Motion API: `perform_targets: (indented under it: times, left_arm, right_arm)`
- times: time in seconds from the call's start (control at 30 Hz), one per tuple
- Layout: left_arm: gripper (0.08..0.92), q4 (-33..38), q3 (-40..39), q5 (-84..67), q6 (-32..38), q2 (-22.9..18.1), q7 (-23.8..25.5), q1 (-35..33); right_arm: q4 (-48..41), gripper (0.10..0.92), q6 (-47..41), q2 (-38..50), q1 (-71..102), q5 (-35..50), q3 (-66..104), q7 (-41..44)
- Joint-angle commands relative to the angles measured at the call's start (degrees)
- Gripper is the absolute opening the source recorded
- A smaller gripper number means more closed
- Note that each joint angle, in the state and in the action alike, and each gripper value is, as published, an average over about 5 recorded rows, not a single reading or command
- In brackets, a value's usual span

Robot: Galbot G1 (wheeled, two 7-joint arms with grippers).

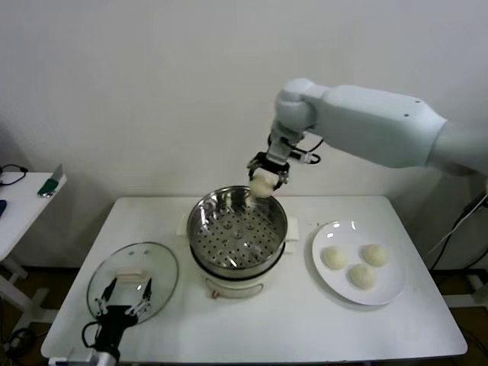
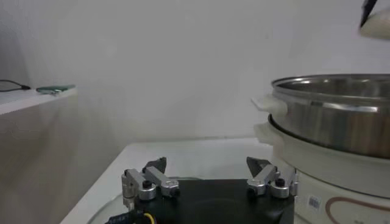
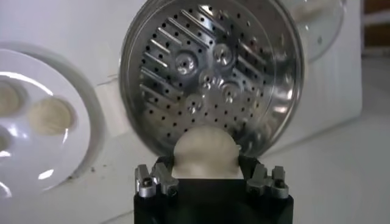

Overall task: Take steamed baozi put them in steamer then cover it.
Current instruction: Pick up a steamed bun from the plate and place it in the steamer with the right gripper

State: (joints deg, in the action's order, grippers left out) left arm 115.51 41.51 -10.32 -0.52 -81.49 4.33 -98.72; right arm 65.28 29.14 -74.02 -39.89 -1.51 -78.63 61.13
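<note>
We saw the right arm reach in from the upper right of the head view, wrist bent down, its right gripper (image 1: 266, 174) clamped around one baozi (image 1: 262, 184) above the far rim of the steamer (image 1: 238, 232) at the frame's centre. Three more baozi (image 1: 361, 276) lay on the white plate (image 1: 385, 292) at the right. The left gripper (image 1: 126, 300) hovered at lower left, fingers spread, over the glass lid (image 1: 162, 268).

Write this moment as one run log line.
right gripper: holds bun above steamer | left gripper: open, over glass lid | plate: three buns
</note>
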Motion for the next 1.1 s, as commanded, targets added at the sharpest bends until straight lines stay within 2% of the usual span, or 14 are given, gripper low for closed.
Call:
perform_targets:
  times: [0.03, 0.53, 0.83, 1.0, 1.1]
  left_arm:
    - [0.823, 0.2, -0.2, 0.2, 0.3, -0.6, -0.1, -0.3]
    - [0.823, -0.3, -0.4, 0.1, 0.9, -0.6, -0.4, -0.5]
    - [0.823, -0.7, -0.5, 0.1, 1.1, -0.6, -0.9, -0.3]
    - [0.823, -0.6, -0.6, 0.1, 1.1, -0.6, -1.0, -0.3]
    - [0.823, -0.6, -0.5, 0.1, 1.1, -0.6, -1.0, -0.3]
  right_arm:
    - [-9.1, 0.706, 6.7, -10.3, 8.4, -9.6, 0.3, -1.6]
    - [-20.2, 0.704, 10.2, -12.9, 14.2, -15.9, 4.5, -3.0]
    - [-22.4, 0.709, 12.3, -13.6, 14.7, -16.6, 5.3, -3.8]
    - [-22.5, 0.798, 13.9, -13.3, 13.9, -15.5, 4.9, -3.9]
    - [-19.6, 0.819, 13.7, -11.5, 11.5, -12.1, 3.7, -3.4]
